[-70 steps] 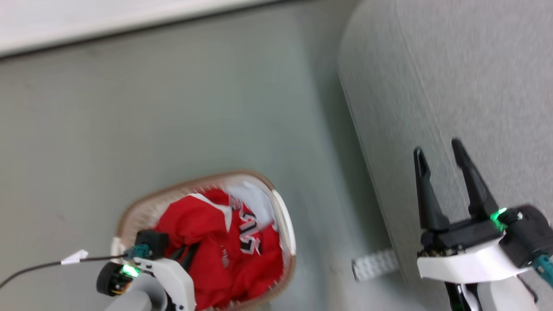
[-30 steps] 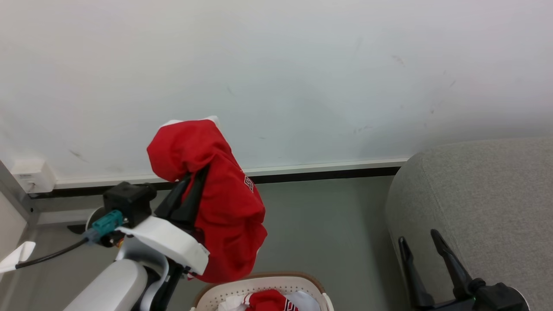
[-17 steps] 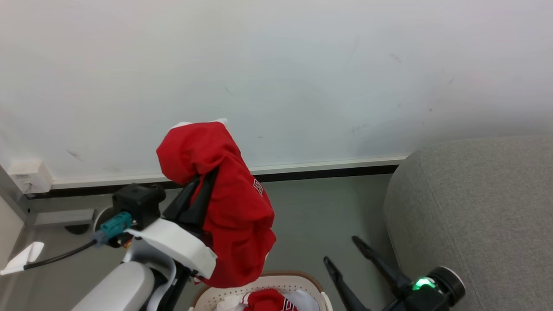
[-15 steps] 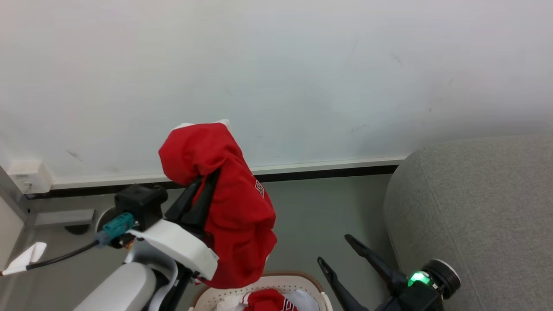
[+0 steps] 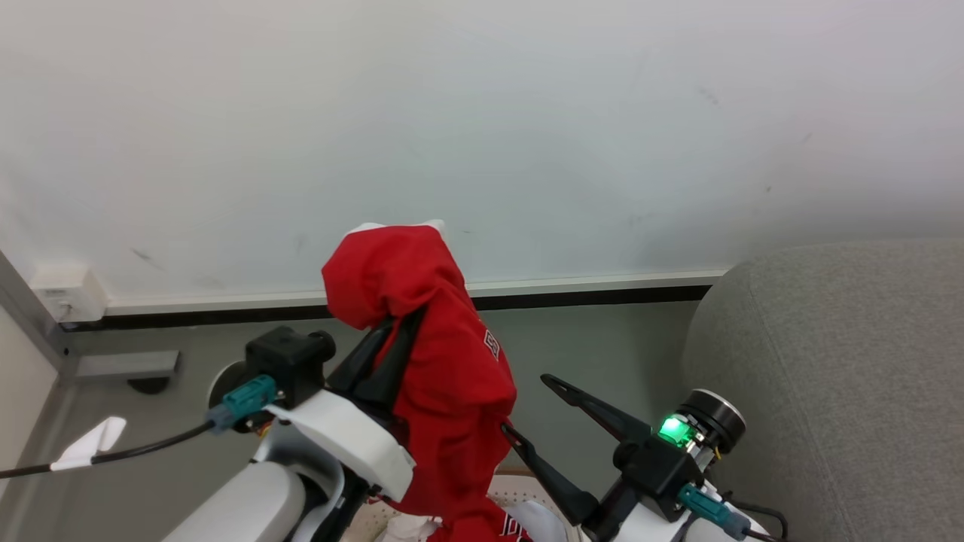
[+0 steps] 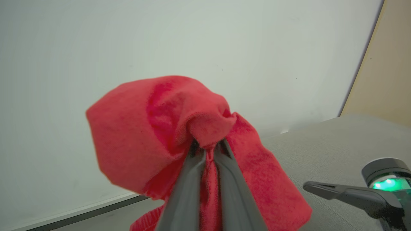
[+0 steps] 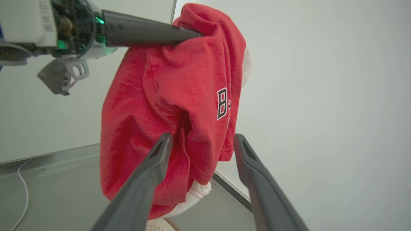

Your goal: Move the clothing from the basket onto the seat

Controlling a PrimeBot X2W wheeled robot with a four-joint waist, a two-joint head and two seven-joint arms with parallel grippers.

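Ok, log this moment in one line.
left gripper: shut on red garment, aloft | right gripper: open, near it | seat: not reached

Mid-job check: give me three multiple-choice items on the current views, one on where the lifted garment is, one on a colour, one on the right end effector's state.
1. Where is the garment held by the left end effector?
A. lying on the seat
B. hanging in the air
C. spread on the floor

2. What colour is its main fabric?
A. blue
B. grey
C. red

3. How is the right end effector?
A. open
B. shut on the garment
C. shut on nothing

Answers:
1 B, it hangs from that end effector, clear of seat and floor.
2 C, the cloth is bright red.
3 A, its two fingers stand spread apart beside the cloth.
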